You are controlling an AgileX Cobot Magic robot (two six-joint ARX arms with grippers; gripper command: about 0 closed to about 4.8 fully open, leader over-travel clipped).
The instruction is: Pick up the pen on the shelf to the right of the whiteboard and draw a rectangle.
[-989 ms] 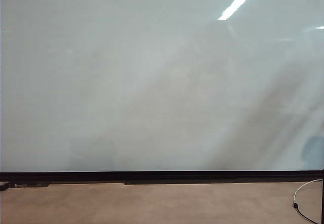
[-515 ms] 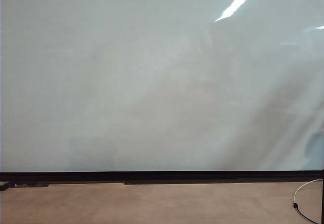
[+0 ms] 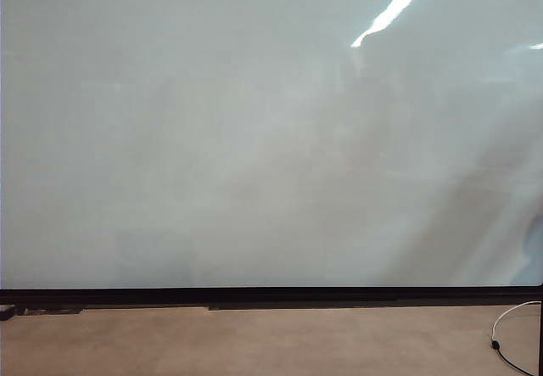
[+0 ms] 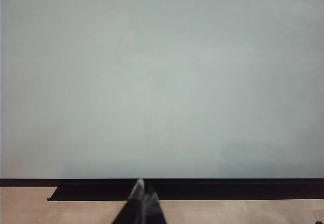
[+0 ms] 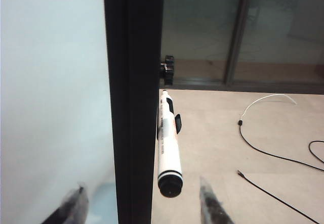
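Observation:
The whiteboard [image 3: 254, 138] fills the exterior view, glossy and pale, and no rectangle is in view on it. Neither gripper shows there. In the right wrist view the pen [image 5: 168, 145], white with dark print and a black end, hangs in a small black clip beside the board's black side frame [image 5: 134, 107]. My right gripper [image 5: 143, 205] is open just short of the pen's black end, its fingers [image 5: 210, 204] spread wide on either side of frame and pen. My left gripper [image 4: 144, 191] is shut, low in front of the board's black bottom edge [image 4: 202, 188].
A black knob [image 5: 167, 68] sticks out of the frame beyond the pen. Thin black and white cables [image 5: 263, 150] trail on the tan floor right of the board, one seen as the cable [image 3: 507, 329] in the exterior view. Glass doors [image 5: 243, 27] stand behind.
In the exterior view, the dim bluish reflection near the board's right edge has slid further toward the edge and slightly higher. My right gripper has moved a little and opened wider.

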